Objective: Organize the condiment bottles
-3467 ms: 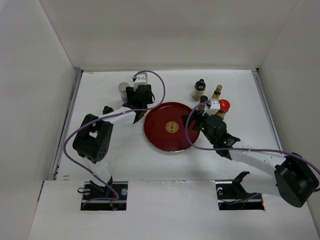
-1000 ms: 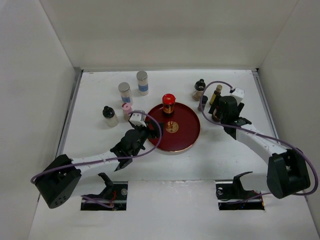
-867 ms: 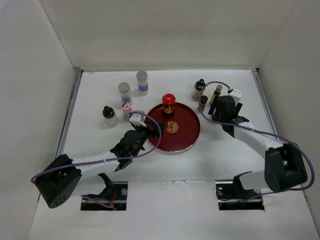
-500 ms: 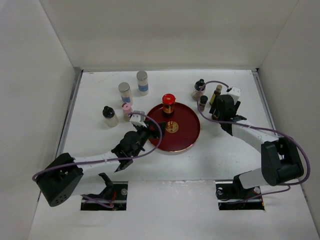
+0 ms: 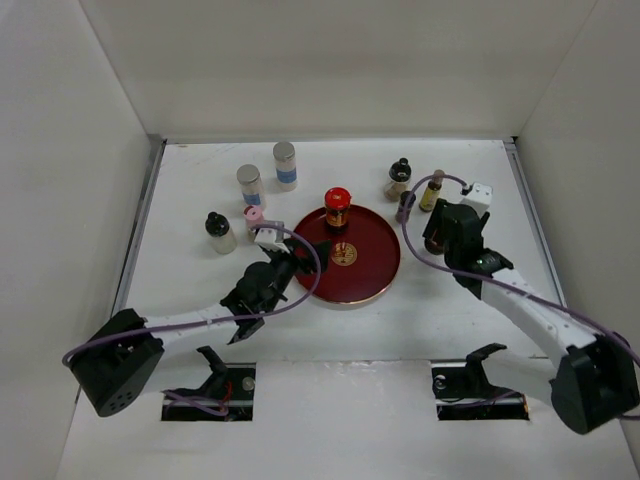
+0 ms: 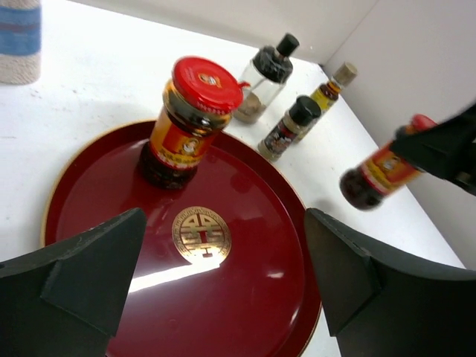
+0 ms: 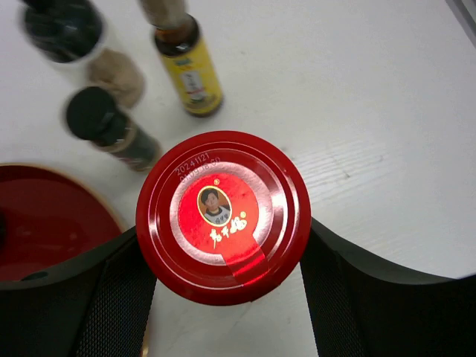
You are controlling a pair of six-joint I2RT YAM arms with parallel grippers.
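Left gripper [image 6: 223,223]: fingers [image 6: 82,282] spread wide with nothing between them, well above the left rim of the tray [image 5: 375,270].
Right gripper [image 7: 223,223]: fingers pressed against both sides of the cap of the held red-capped jar [image 7: 223,216].
Held red-capped jar, position: right of the tray and off it, tilted in the left wrist view. Whether its base touches the table [image 5: 200,300] cannot be told.
Held red-capped jar, markings: the cap bears a round portrait, gold characters and a stamped row of digits, too fine to read with certainty. The body label is red and yellow.
Tray jar [image 6: 190,123]: red cap, upright on the far part of the tray, with a like red and yellow label. Its writing is not legible.
Tray markings: gold round emblem [image 6: 201,234] at centre.
Right group: black-capped clear bottle [image 5: 399,177], slim black-capped bottle [image 5: 405,206] and slim amber bottle [image 7: 190,71] with a yellow label, print unreadable. All three are upright, just beyond the held jar and close together.
Left group: two silver-capped jars [image 5: 285,165], at least one with a blue band, a pink-capped jar [image 5: 254,217] and a black-capped jar [image 5: 220,232]. All stand left of the tray.
Edges and room: most of the tray floor shows bare red. White table shows between the tray's right rim and the right group, and along the near side.
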